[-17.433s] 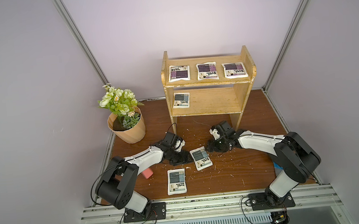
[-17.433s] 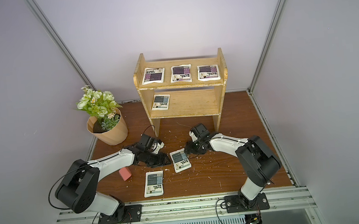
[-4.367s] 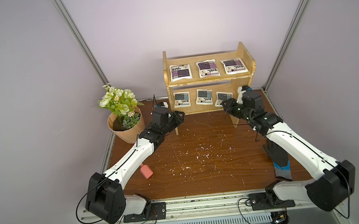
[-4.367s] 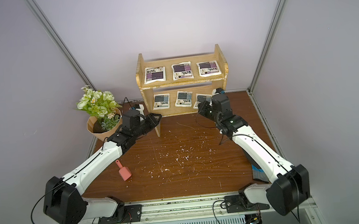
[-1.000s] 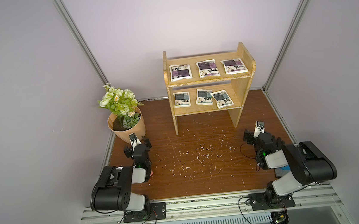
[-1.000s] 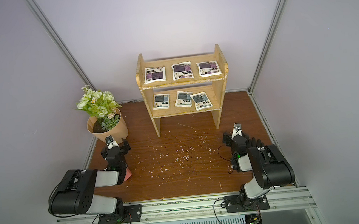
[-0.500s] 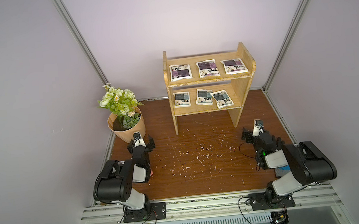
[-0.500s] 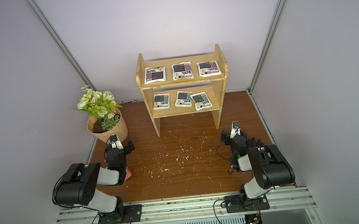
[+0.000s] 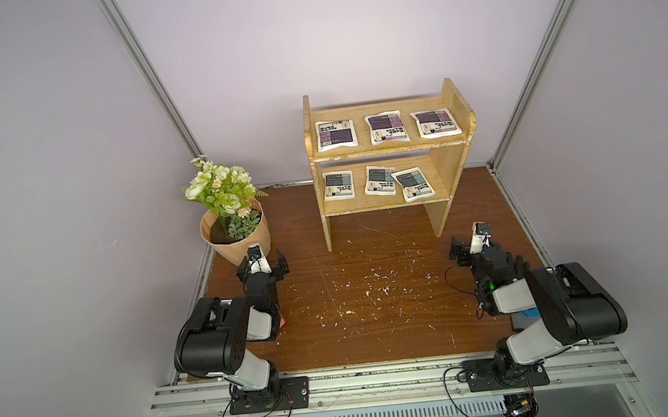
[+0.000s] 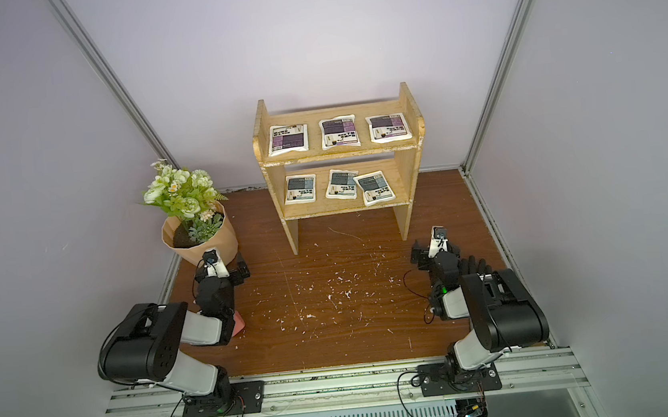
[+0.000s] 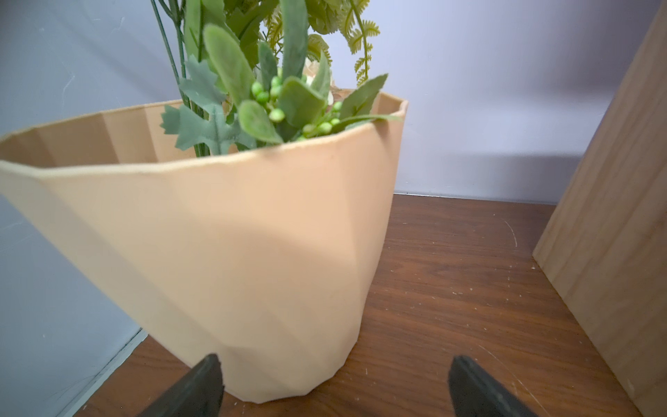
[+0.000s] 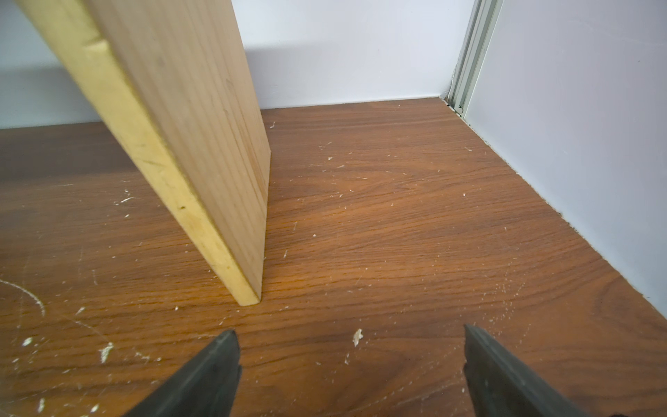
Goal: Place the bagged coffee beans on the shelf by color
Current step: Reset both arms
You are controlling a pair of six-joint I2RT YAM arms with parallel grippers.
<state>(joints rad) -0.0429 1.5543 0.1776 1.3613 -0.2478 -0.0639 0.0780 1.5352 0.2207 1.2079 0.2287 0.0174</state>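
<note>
The table (image 9: 376,322) is the biggest thing I see, and the shelf (image 9: 452,173) stands at its 12 o'clock. The pot (image 9: 251,238) sits at 10 o'clock. My left gripper (image 9: 262,271) hangs low at 9 o'clock, just beside the pot. My right gripper (image 9: 474,249) hangs low at 3 o'clock, near the shelf's leg. Both have their fingers (image 11: 205,382) spread wide with nothing in them. All six bags are on the shelf: three purple bags (image 9: 385,128) on the top board and three grey bags (image 9: 379,180) on the low board. So I think the job is done. What could go wrong? The crooked bag (image 9: 412,184), at the 3 o'clock end of the grey row, lies close to the front edge. If my right arm bumps the leg, that bag could slide off. If my left arm swings out, it could tip the pot. The top views show me every bag, and the wrist views show none. But the wrist views show how near the pot and the leg are. A pink block (image 10: 238,323) peeks out by my left arm.
</note>
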